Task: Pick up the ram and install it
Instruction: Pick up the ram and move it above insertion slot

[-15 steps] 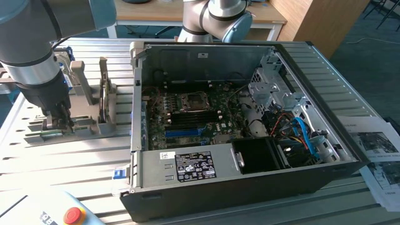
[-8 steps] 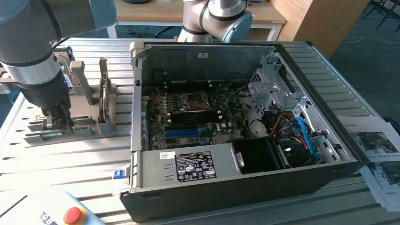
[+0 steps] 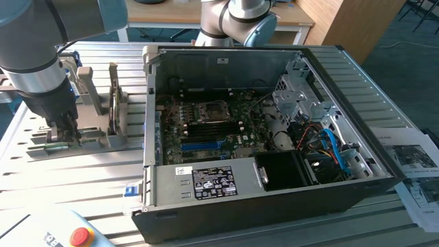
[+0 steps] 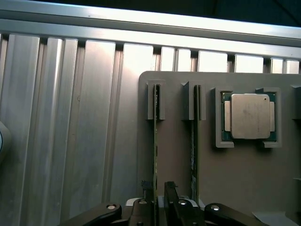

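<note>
1. Reaches down at the exterior view's left of the open computer case [image 3: 274, 211], onto the grey holder [image 4: 235, 179] on the ribbed metal tabletop [image 4: 70, 117].
2. Holds the gripper [image 4: 157, 193] open, jaws apart, one finger on each side of the ram [image 4: 155, 141].
3. Finds the ram standing on its long edge in a slot of the holder, its middle between the fingertips; cannot tell whether either finger touches it.
4. Leaves a second stick [image 4: 193, 141] in the slot just beside, outside the gripper.
5. Leaves the square silver processor [image 4: 249, 115] in its own pocket, beyond the second stick.
</note>
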Robot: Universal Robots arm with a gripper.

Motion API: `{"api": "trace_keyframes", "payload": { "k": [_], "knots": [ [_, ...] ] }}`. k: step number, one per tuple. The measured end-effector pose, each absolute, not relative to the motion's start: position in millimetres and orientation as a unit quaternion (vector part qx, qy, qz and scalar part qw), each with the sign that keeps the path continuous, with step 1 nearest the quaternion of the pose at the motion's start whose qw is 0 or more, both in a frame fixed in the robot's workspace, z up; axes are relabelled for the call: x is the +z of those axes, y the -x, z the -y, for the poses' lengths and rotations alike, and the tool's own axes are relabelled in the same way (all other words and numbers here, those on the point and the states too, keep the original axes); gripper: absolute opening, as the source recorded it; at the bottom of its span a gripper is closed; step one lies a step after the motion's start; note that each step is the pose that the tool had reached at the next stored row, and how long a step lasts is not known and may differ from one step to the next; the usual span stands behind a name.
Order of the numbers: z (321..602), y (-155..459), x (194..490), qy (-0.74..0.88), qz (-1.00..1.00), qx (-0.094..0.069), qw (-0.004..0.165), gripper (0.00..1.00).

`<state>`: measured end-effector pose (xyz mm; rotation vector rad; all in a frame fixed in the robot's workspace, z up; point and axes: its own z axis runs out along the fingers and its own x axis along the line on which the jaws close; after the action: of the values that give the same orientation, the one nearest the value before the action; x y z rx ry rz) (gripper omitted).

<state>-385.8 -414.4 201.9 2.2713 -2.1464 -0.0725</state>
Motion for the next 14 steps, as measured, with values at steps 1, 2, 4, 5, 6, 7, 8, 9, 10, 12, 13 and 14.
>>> {"api": "trace_keyframes", "payload": {
  "k": [1,2,4,5,6,7,8,9,10,12,13,14],
  "knots": [
    [414.4,385.8,201.7,-0.727,0.687,-0.023,0.008,0.24],
    [414.4,385.8,201.7,-0.727,0.687,-0.023,0.008,0.24],
    [414.4,385.8,201.7,-0.727,0.687,-0.023,0.008,0.24],
    [414.4,385.8,201.7,-0.727,0.687,-0.023,0.008,0.24],
    [414.4,385.8,201.6,-0.727,0.687,-0.023,0.008,0.24],
    [414.4,385.8,201.2,-0.727,0.687,-0.023,0.008,0.24],
    [414.4,385.8,200.9,-0.727,0.687,-0.023,0.008,0.24],
    [414.4,385.8,200.8,-0.727,0.687,-0.023,0.008,0.24],
    [414.4,385.9,200.7,-0.727,0.687,-0.023,0.008,0.24],
    [414.4,385.9,200.5,-0.727,0.687,-0.023,0.008,0.24],
    [414.4,385.9,200.0,-0.727,0.687,-0.023,0.008,0.24],
    [414.4,385.8,199.4,-0.727,0.687,-0.023,0.008,0.24]
  ]
}}
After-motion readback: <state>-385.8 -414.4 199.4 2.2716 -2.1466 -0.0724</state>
